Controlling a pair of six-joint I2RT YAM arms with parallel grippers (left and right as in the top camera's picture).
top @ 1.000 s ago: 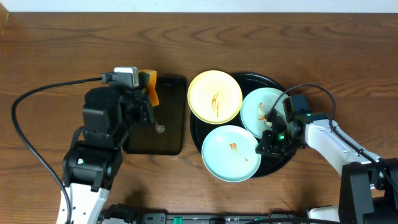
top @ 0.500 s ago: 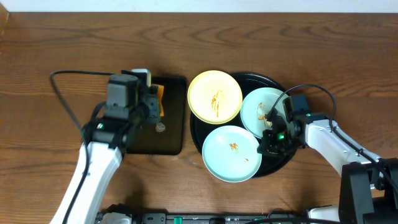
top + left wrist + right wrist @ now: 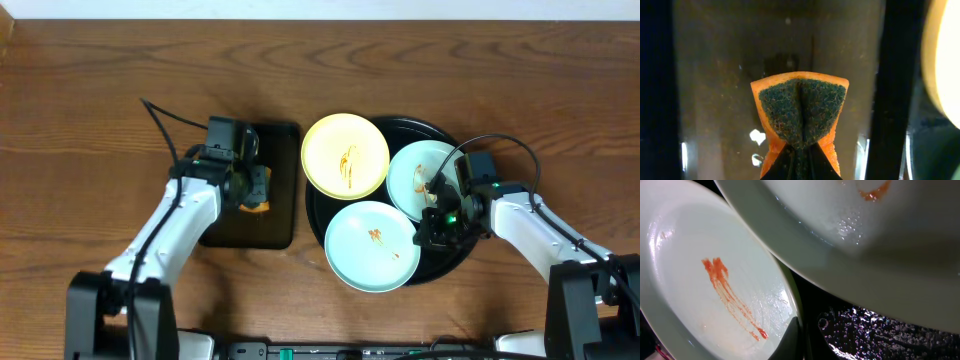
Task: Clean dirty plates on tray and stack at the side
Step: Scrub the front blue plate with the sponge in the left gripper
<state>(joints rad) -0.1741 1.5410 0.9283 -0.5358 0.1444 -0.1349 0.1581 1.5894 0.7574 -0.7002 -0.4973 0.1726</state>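
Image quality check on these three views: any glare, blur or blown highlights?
Overhead: evenly lit and sharp, soft shadows on the table. Left wrist: dim; sponge in focus, small glints on the rectangular tray, yellow plate blown out and blurred at the right edge. Right wrist: very close; smeared mint plate fairly sharp, the upper plate soft, sparkle glare on the wet round tray.

From overhead, the plates (image 3: 372,246) covered most of the tray (image 3: 420,126), with only arcs of rim showing at right. The right gripper (image 3: 437,222) was visible at the end of its arm and overlapped the upper mint plate (image 3: 415,170). The right wrist view cut both mint plates at its edges, the upper one blurred. Two dark fingertips (image 3: 791,339) showed at bottom centre, and the jaws were closed. The sponge (image 3: 800,115) ran off the left wrist view's bottom edge.
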